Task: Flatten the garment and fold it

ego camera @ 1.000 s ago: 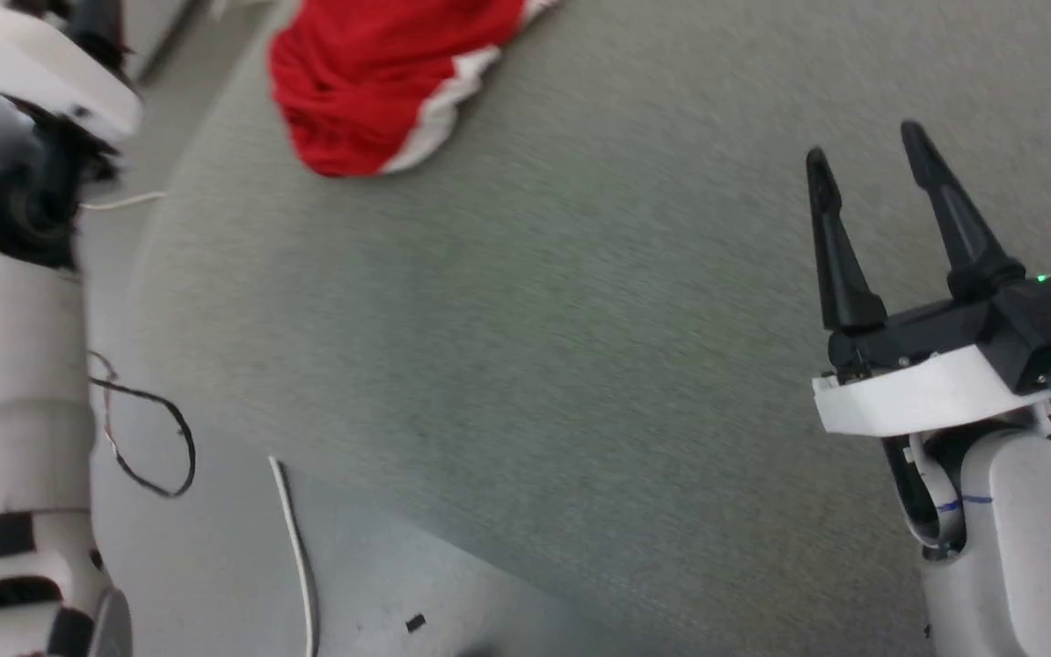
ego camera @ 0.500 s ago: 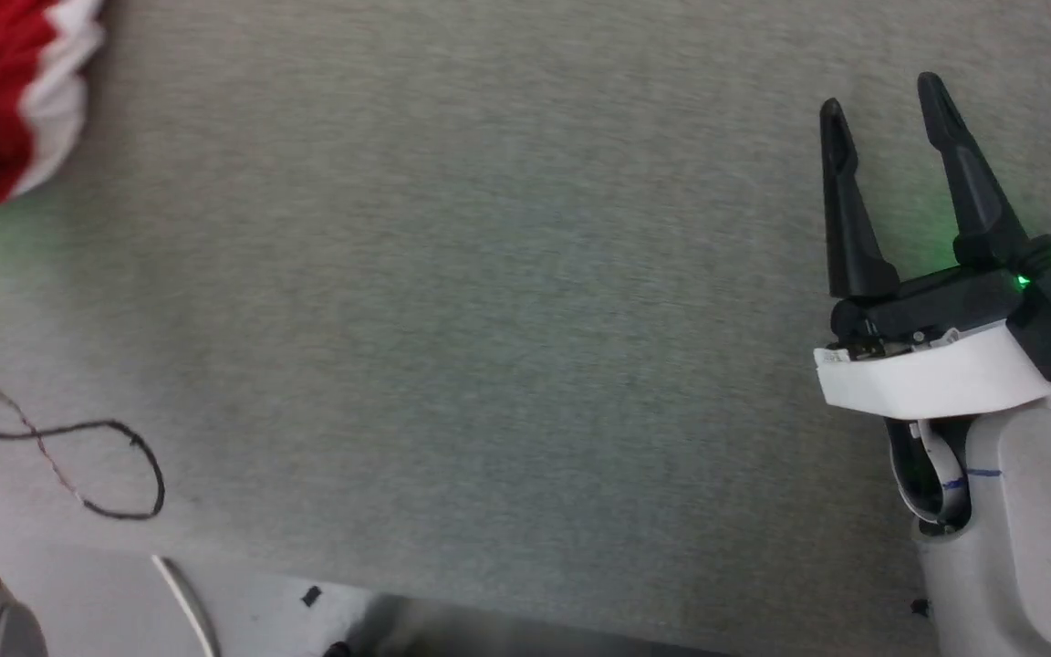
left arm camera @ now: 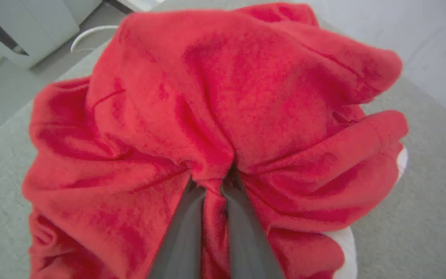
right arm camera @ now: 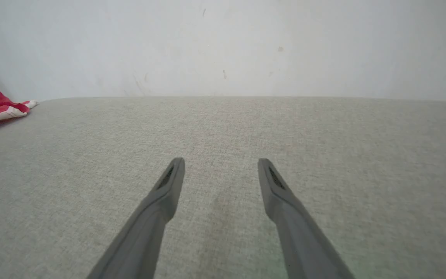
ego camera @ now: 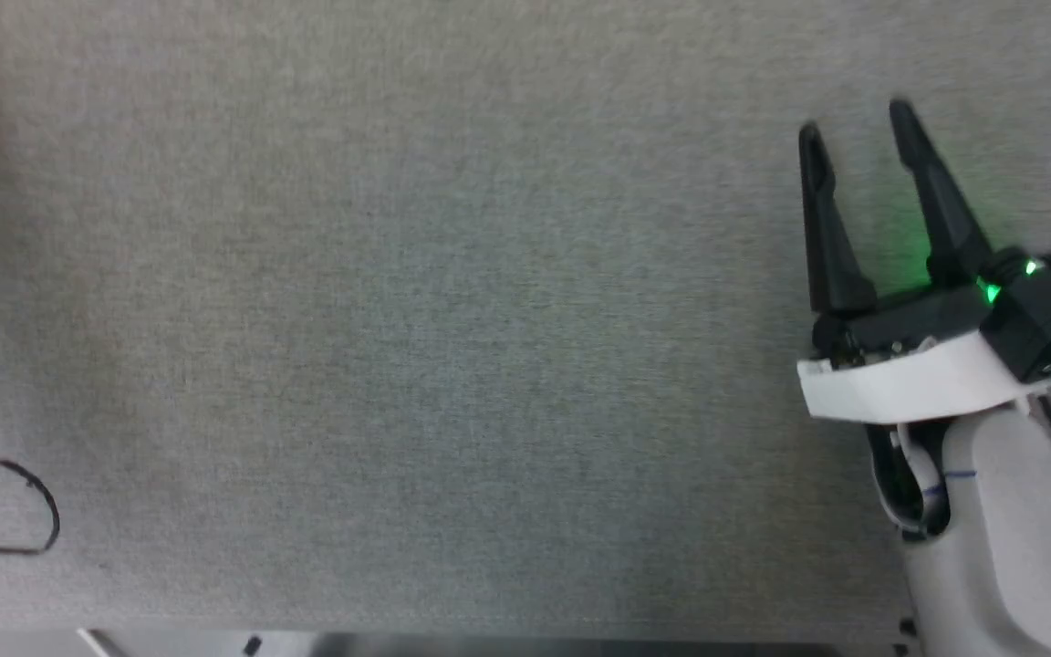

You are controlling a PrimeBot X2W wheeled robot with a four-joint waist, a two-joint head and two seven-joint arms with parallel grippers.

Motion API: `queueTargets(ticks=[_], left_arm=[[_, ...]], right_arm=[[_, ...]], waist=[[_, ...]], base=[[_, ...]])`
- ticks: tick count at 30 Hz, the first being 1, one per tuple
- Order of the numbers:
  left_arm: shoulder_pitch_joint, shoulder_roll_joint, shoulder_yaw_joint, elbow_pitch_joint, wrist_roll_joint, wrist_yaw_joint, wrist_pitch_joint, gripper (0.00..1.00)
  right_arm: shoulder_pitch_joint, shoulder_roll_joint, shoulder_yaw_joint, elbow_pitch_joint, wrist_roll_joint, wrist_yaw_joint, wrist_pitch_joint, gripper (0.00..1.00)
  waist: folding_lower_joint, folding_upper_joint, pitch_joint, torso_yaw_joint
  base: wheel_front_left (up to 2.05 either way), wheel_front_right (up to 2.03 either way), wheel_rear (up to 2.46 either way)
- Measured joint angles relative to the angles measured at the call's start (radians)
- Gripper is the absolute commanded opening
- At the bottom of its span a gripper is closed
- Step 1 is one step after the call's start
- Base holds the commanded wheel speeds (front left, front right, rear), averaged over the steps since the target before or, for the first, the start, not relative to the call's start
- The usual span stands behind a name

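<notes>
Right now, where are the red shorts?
The shorts are bunched up, gripped by the left claw; in the right wrist view they sit at far left on the grey surface.

Grey fabric surface [right arm camera: 223, 128], pale wall [right arm camera: 223, 46]

Bright red soft jersey garment [left arm camera: 207, 97] edged white at lower right, on flecked grey-green woven cloth surface [ego camera: 398, 319]; matte black two-fingered right gripper [ego camera: 854, 119] with white collar, green light, teal plug at right edge; thin black looped wire [ego camera: 55, 516] lower left; off-white scuffed wall [right arm camera: 223, 38].
</notes>
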Motion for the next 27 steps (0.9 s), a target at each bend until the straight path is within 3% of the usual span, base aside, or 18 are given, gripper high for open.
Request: queueTargets(ticks=[3, 7, 12, 20, 27], left_arm=[[-0.005, 0.005, -0.03, -0.014, 0.046, -0.045, -0.12, 0.0], [-0.044, 0.063, -0.113, -0.009, 0.164, -0.125, -0.308, 0.0], [-0.138, 0.03, -0.224, 0.002, 0.25, -0.177, -0.493, 0.0], [-0.245, -0.162, -0.41, 0.023, 0.288, -0.242, -0.595, 0.0], [-0.254, -0.382, -0.528, 0.055, 0.237, -0.294, -0.597, 0.0]], right_arm=[[0.035, -0.001, -0.011, 0.03, 0.009, 0.0, -0.001, 1.0], [0.089, -0.001, -0.026, 0.057, 0.022, 0.0, -0.007, 1.0], [0.148, -0.001, -0.047, 0.076, 0.03, 0.0, -0.007, 1.0], [0.202, -0.001, -0.057, 0.084, 0.038, 0.0, -0.007, 1.0], [0.226, -0.001, -0.054, 0.086, 0.045, 0.0, -0.007, 1.0]], waist=[[-0.0001, 0.0, -0.046, -0.011], [-0.0002, 0.0, -0.128, -0.021], [-0.0003, 0.0, -0.253, -0.021], [-0.0006, 0.0, -0.437, -0.028], [-0.0005, 0.0, -0.53, -0.077]], base=[[0.0, 0.0, 0.0], [0.0, 0.0, 0.0], [0.0, 0.0, 0.0], [0.0, 0.0, 0.0], [0.0, 0.0, 0.0]])
